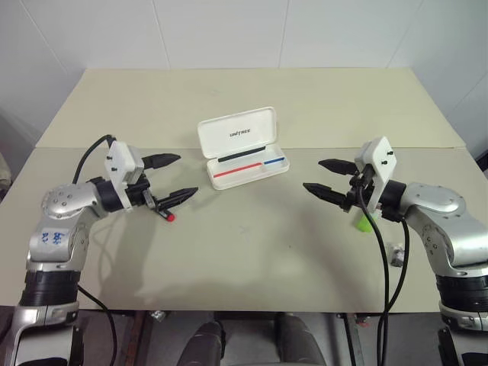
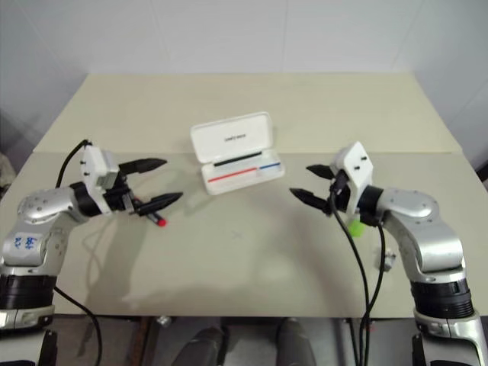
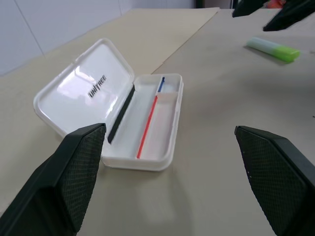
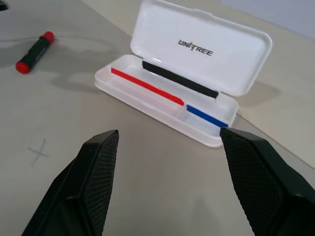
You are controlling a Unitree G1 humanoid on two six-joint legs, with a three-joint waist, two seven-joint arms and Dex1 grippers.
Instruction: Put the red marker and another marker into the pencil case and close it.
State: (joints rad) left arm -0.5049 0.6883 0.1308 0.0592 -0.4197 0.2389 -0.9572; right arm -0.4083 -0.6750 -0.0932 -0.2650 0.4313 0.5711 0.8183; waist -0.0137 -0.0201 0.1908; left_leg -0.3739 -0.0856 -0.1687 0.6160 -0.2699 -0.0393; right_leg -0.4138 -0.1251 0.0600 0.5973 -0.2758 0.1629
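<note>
**Both grippers spread and empty, case open between them**

My left gripper point(image 1: 173, 178) hangs above the table with its two black fingers spread wide and nothing between them. My right gripper point(image 1: 326, 178) faces it from the other side, fingers also apart and empty. The two point in toward each other across the middle of the table point(image 1: 252, 252).

The pencil case point(image 1: 245, 149) lies open on the table between my grippers, a little nearer the far edge than they are. Its white lid stands tilted back on the hinge, with the dark "UNITREE" print showing on the inner face. The shallow tray faces up, with a black strip along the hinge side and a red and a blue stripe printed along its floor. I see no marker in the tray.

The red marker point(image 1: 168, 216) lies flat on the table toward the left edge, just under the base of my left fingers and partly hidden by them; its red end shows past the lower finger. It is well apart from the case.

The yellow-green marker point(image 1: 365, 222) lies flat toward the right edge, under my right wrist and mostly covered by it. In the left wrist view its paler part and its bright green end both show point(image 3: 273, 49). It too is apart from the case.

A small grey metal bit point(image 1: 396, 253) sits near the right edge, closer to the near edge than the green marker.
</note>
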